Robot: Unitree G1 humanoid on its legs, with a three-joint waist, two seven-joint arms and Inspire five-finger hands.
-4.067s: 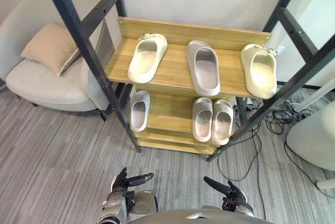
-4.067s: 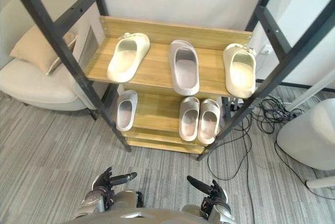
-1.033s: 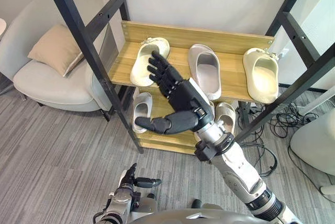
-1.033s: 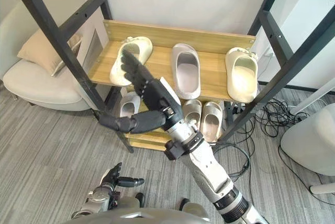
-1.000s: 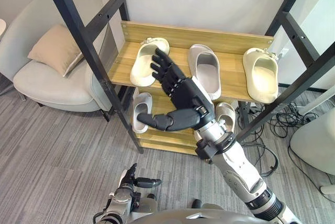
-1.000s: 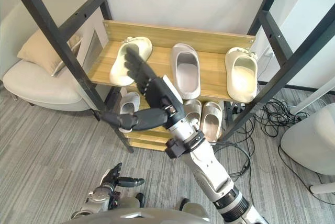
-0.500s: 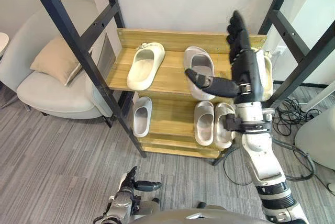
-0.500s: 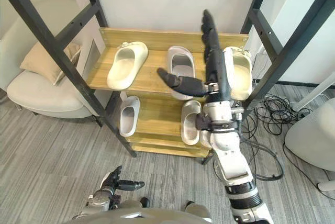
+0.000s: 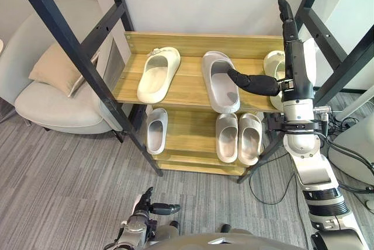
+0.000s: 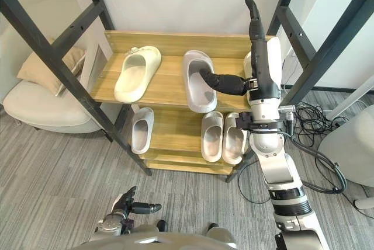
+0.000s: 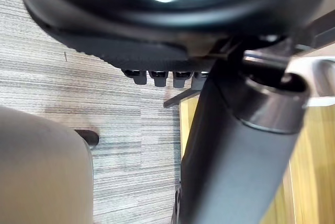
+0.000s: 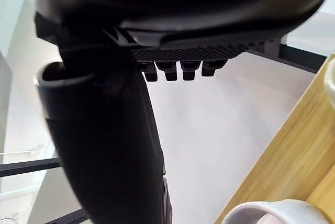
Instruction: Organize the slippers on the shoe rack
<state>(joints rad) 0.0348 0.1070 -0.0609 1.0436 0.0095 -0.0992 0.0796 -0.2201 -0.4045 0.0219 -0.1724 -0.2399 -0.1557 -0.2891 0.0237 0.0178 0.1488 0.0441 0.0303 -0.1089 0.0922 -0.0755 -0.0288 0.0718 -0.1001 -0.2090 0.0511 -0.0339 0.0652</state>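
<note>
- Wood-shelved shoe rack (image 9: 188,89), left eye view. Top shelf holds the left cream slipper (image 9: 158,73), the big grey slipper (image 9: 220,80) and the right cream slipper (image 9: 271,66) (cream pair split, grey between). Lower shelf has the lone grey slipper (image 9: 156,130) at the left and the grey pair (image 9: 238,138) side by side at the right.
- Same view: my right hand (image 9: 297,63) stands upright in front of the right cream slipper, fingers straight and thumb out toward the big grey slipper, holding nothing. My left hand (image 9: 146,210) hangs low near the floor, fingers loose, empty.
- Right eye view: same layout. My right arm is near the black front upright (image 10: 334,45).
- Left wrist view: fingers (image 11: 163,77) straight, nothing in them, carpet (image 11: 104,103) beyond.
- Right wrist view: fingers (image 12: 178,69) flat, thumb wide. A cream rim shows past them, not touched.
- My read: the step in hand is reaching for the right cream slipper. I'd tip the palm down, put the fingers over the strap and the thumb inside, then close firmly. I'd lift clear before carrying it, minding the upright and the big grey slipper.
</note>
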